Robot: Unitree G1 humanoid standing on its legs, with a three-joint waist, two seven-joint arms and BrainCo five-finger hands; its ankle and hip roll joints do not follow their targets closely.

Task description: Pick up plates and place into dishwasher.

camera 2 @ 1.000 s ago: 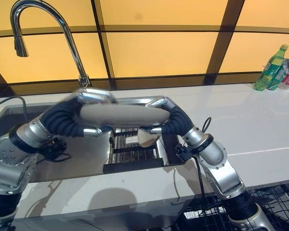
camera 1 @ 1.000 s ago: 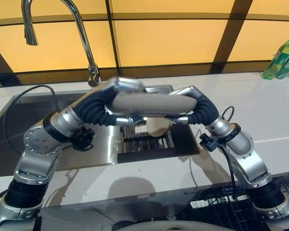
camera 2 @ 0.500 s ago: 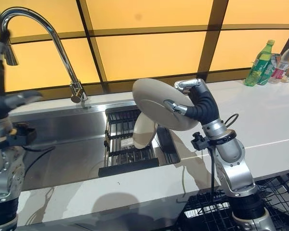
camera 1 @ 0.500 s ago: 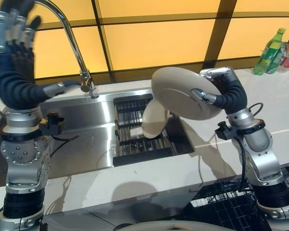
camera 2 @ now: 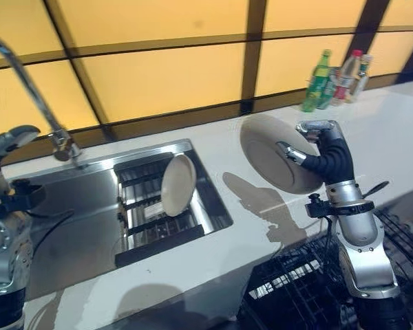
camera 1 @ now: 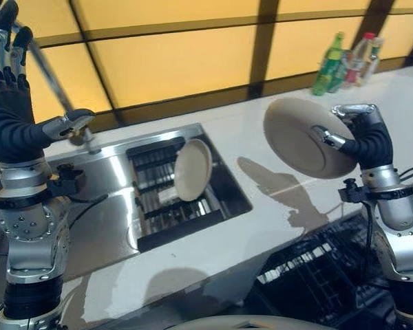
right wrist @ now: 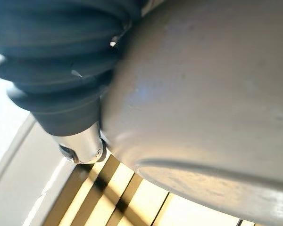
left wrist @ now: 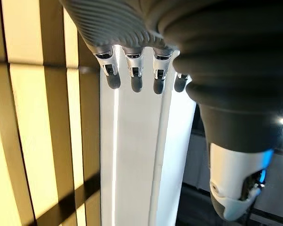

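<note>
Beige plates (camera 1: 304,137), green bottle (camera 1: 328,55), white counter (camera 1: 261,206) (yellow black-barred wall (camera 1: 179,58))

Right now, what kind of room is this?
Most likely a kitchen: a steel sink with a drying rack holding a plate, a tap, a white counter, and an open dishwasher rack below.

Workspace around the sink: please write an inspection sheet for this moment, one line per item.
Surface: white counter with a steel sink set in it.
Job's things: one plate held tilted above the counter; a second plate standing on edge in the sink rack; black wire dishwasher rack below the counter edge.
Clutter: bottles at the far end of the counter.
Hands: right hand shut on the plate's rim; left hand raised, fingers straight, empty.
Cables: black ones on both arms near the wrists.
Surroundings: faucet behind the sink; yellow panelled wall.
</note>
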